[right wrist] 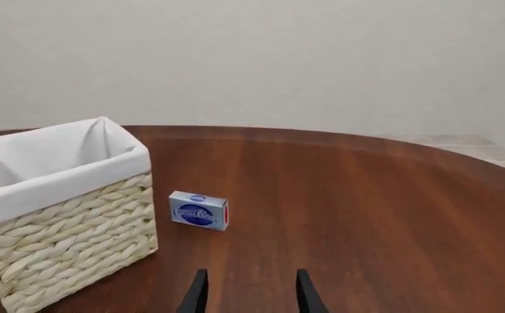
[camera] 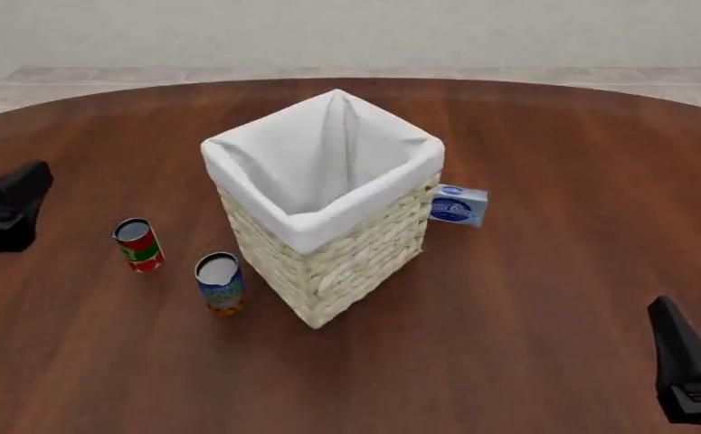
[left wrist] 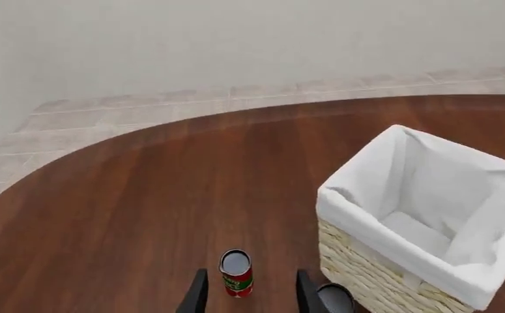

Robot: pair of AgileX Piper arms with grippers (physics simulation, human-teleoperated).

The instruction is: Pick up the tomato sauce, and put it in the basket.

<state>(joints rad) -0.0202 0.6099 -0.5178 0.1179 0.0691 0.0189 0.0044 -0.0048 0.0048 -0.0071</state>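
- Left gripper [left wrist: 245, 297]: jaws spread, nothing between them yet; the tomato sauce [left wrist: 236, 272] stands just ahead, lined up with the gap.
- Tomato sauce [camera: 137, 244]: upright on the desk [camera: 544, 298] at about 9 o'clock from the basket [camera: 326, 212], apart from it. Likely a rigid, fairly light can with a smooth, possibly slippery label; best taken across mid-body.
- Blue-labelled can [camera: 220, 282]: at the basket's 8 o'clock, near the target; avoid it.
- Right gripper [right wrist: 245, 293]: jaws apart, empty, facing a small blue box [right wrist: 199, 210].
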